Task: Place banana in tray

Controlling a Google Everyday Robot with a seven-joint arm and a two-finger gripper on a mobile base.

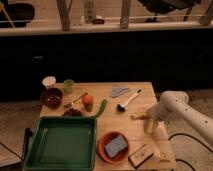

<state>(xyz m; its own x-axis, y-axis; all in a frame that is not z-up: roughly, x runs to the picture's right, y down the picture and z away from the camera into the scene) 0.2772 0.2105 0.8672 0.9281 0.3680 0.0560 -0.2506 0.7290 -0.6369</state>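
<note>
Banana [140, 116] lying on table [150, 97], right side, roughly mid-depth, just left of the white arm [182, 112]. Gripper [149, 121] right at its right end, touching or nearly so; cannot tell finger state, cannot confirm a grasp yet.

Tray [61, 143] at near-left corner, well apart from banana, empty.

Risks, as judgement:
- Grip on the banana's tip only: likely to swing or slip out on lift.
- Low carry leftward crosses the orange bowl [114, 146] with blue sponge [116, 146], sitting just right of tray; clipping the rim could shove it or drop the fruit short.
- Brush [128, 100] just beyond banana, could get dragged by the fingers.
- Green vegetable [101, 107] and carrot-like item [88, 102] just beyond tray's far-right corner; worth avoiding on approach.

Dark bowl [51, 97], white cup [49, 81], green cup [68, 85] far left, out of the path. Box [140, 155] at near edge, clear of the route.
</note>
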